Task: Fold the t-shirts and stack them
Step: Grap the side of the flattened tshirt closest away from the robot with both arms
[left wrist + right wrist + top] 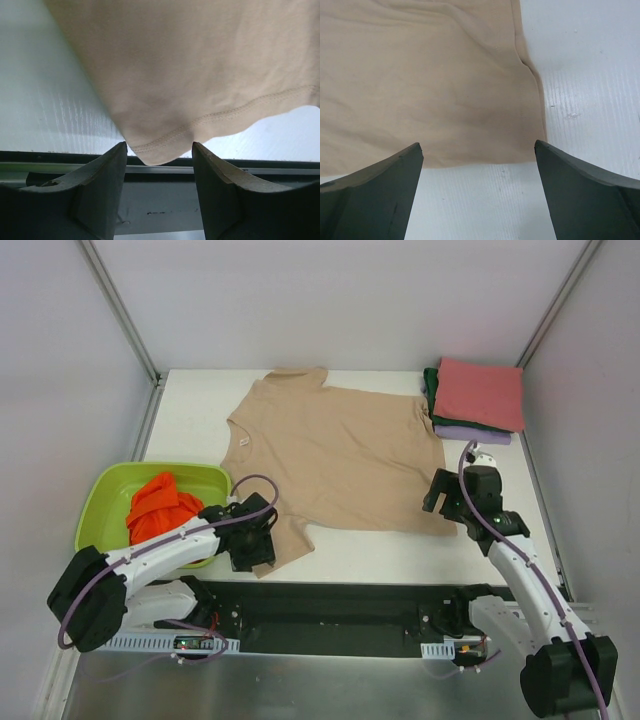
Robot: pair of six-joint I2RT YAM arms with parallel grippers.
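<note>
At the worktop [380, 555] edge, half-open left jaws straddle the beige t-shirt [200, 65] corner, right jaws wide; bite past the hem

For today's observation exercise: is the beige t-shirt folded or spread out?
Spread out: the beige t-shirt lies flat on the table, collar and both sleeves showing, no fold across its body.
</note>
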